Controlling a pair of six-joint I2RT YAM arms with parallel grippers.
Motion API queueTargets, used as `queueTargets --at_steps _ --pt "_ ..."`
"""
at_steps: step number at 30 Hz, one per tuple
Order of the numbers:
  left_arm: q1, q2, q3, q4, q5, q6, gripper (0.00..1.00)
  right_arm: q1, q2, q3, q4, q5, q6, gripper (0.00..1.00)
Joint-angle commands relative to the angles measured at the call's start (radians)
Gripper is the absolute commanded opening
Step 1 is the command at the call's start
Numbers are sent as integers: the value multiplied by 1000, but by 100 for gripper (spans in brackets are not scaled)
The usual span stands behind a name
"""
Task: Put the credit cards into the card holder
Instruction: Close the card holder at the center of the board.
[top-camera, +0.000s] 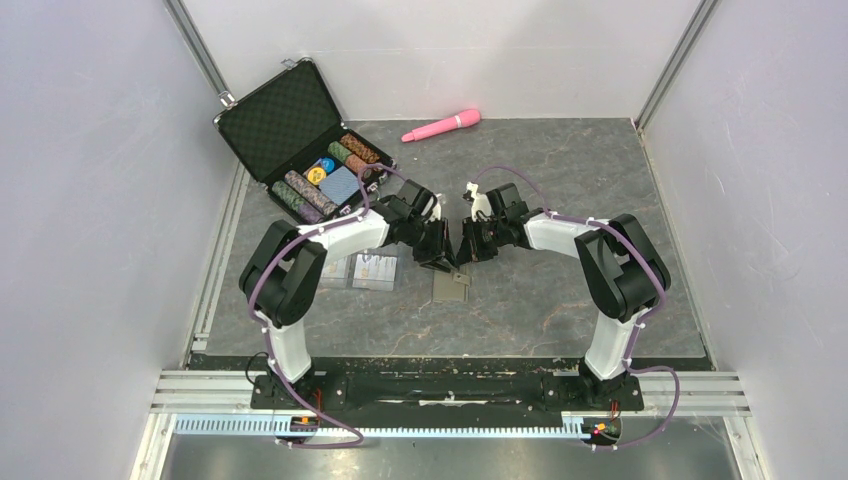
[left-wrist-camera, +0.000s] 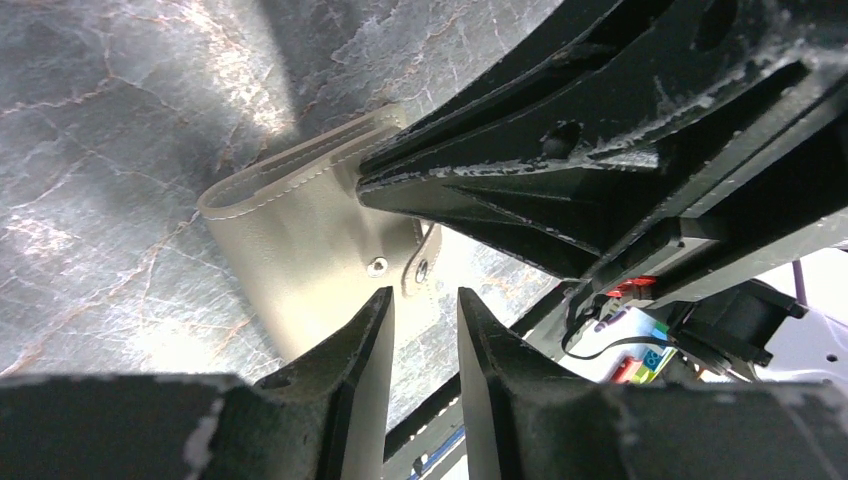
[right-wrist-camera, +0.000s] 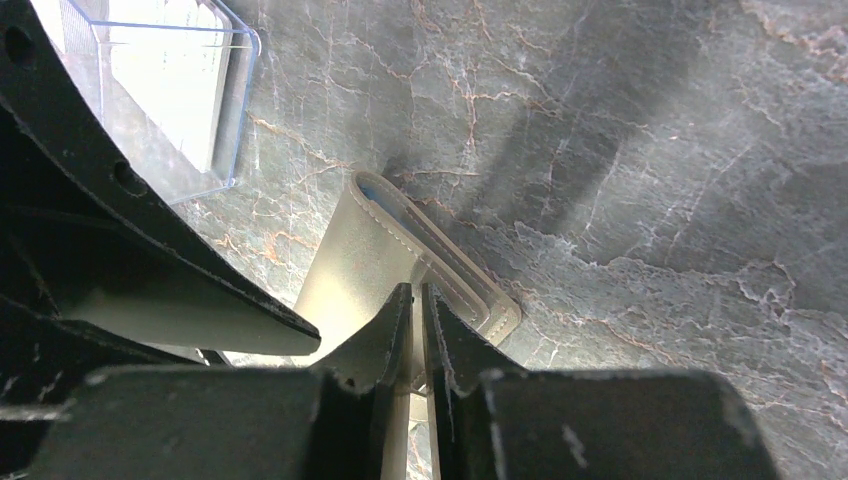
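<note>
As the right tool pinches the card holder and the left tool, at eleven o'clock, stands narrowly parted, the lone pinch may slip.

Near end of card holder — in plain view from above.

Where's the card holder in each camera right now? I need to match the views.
Top external: card holder at centre, on the grey marbled table.
Left wrist: centre-left, beyond the left fingers.
Right wrist: centre, pinched by the right fingers.
Shared landmark: the marbled table.
</note>
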Motion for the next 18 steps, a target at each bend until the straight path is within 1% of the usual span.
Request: queueTargets --at_steps 1,4,11,13,18 --pt "0 19 4 42 66 -32 36 3 15 -19 -69 31 -33 10" --pt "-2 33 7 39 71 -31 33 3 14 -20 -69 31 -34 11" --pt "-2 67 33 -21 54 -1 33 3 19 -19 -69 29 -33 11" --pt "-5 74 38 -21 61 0 31 3 20 -18 -70 29 -34 11" --pt "-6 78 38 5 86 -6 15 3 23 -16 -69 28 -33 11"
